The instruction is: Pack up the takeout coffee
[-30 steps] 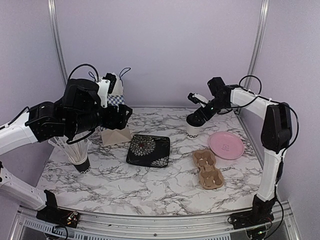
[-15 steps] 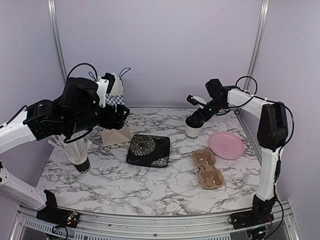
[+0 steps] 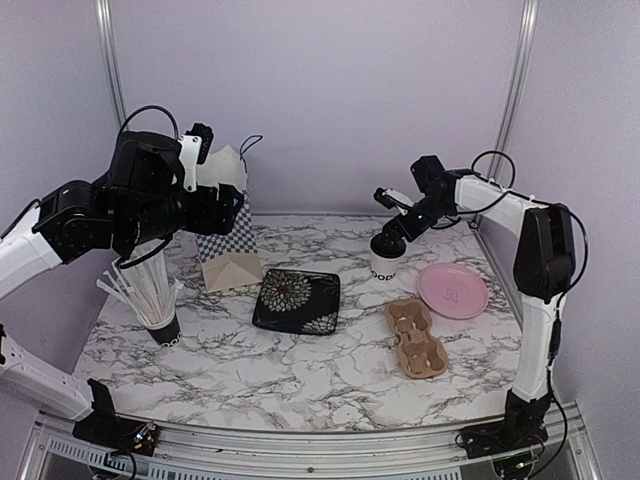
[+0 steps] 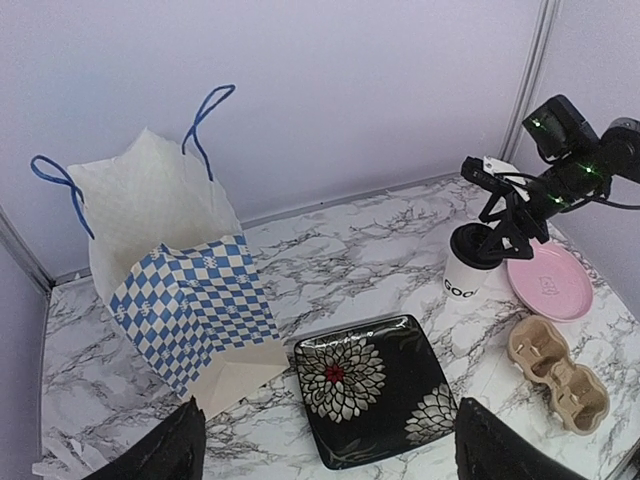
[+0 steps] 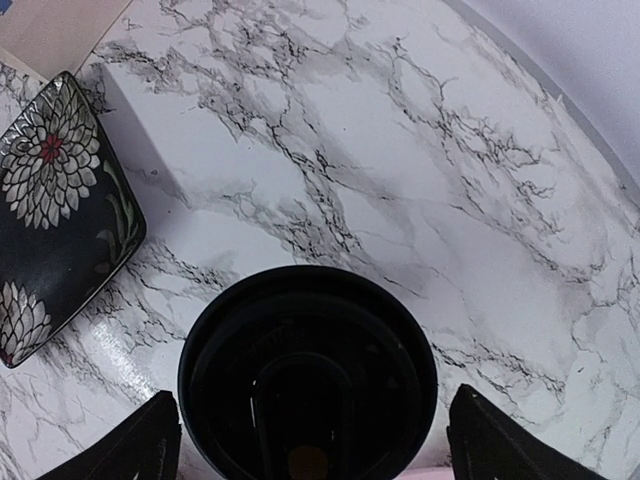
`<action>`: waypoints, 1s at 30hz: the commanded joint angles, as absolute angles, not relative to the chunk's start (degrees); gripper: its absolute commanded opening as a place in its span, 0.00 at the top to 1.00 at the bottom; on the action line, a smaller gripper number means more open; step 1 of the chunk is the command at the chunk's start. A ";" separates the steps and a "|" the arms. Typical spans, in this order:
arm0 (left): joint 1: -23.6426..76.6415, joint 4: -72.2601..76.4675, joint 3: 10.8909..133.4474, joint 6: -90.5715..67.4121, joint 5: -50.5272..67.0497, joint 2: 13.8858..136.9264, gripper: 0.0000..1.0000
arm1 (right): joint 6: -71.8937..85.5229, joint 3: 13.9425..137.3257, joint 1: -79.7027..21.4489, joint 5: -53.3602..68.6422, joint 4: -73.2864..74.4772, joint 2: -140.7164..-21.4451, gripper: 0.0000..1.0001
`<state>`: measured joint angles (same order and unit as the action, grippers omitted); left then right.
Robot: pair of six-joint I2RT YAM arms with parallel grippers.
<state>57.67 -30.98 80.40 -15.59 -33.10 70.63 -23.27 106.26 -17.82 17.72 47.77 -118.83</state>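
We are at the release: our right claw hangs released astride the black-lidded small white paper cup, which it must next draw away from.

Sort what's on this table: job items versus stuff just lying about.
Job: white paper coffee cup with black lid; blue-and-white checked paper bag; likely the brown cardboard cup carrier.
Lying about: round pink plate; square black floral plate; black cup of white straws.

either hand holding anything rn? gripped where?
Nothing held. Left hand is open, clear of the bag. Right hand is open, straddling the coffee cup's lid, not closed on it.
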 commanded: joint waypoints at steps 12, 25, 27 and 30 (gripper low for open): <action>31.79 -40.30 104.41 -20.94 -27.42 80.93 0.24 | -22.50 100.26 -17.93 23.13 44.43 -105.02 0.06; 19.76 -43.65 111.23 -25.30 -21.07 99.90 0.25 | -23.53 93.24 -17.93 25.90 41.70 -101.63 0.06; 19.11 -43.47 112.73 -25.25 -20.37 102.20 0.29 | -23.72 92.55 -17.93 26.53 41.43 -101.52 0.06; 18.42 -43.47 115.38 -24.91 -18.71 105.87 0.37 | -23.80 91.91 -17.93 27.27 41.16 -101.51 0.06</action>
